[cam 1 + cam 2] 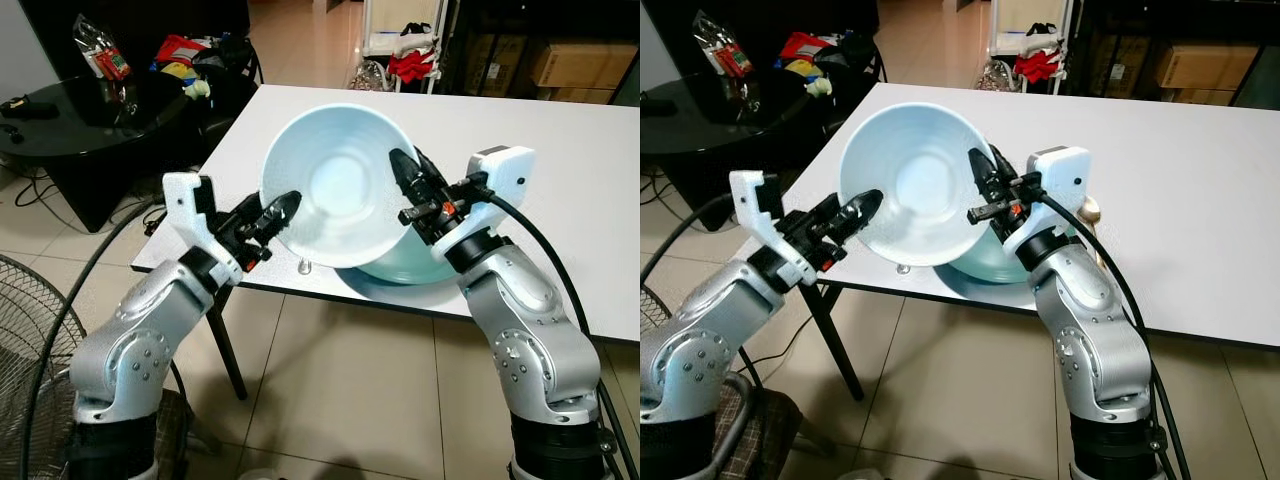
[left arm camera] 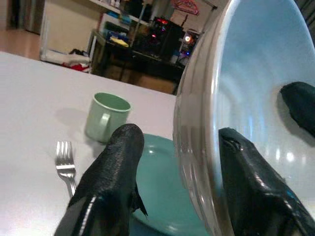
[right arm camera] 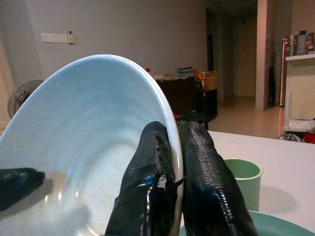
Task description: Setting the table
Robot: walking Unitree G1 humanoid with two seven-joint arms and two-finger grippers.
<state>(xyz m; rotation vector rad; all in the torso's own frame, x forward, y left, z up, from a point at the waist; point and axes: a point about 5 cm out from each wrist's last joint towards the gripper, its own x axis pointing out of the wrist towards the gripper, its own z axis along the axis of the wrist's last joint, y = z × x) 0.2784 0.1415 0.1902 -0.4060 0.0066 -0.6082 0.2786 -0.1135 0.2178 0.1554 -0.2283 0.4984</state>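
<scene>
A pale blue bowl (image 1: 340, 185) is held up on edge, its inside facing me, over the near edge of the white table (image 1: 570, 210). My right gripper (image 1: 408, 165) is shut on its right rim, one finger inside and one outside (image 3: 175, 129). On the opposite side, my left gripper (image 1: 283, 212) straddles the left rim with its fingers spread; the outer finger (image 2: 115, 167) stands off the bowl's wall. Under the bowl lies a teal plate (image 1: 400, 268). Beside the plate I see a green mug (image 2: 106, 117) and a fork (image 2: 65, 160).
A black round table (image 1: 80, 120) with snack packets and clutter stands to the left. A floor fan (image 1: 20, 330) is at the lower left. Shelving and cardboard boxes (image 1: 580, 60) line the back. The white table's far right half is bare.
</scene>
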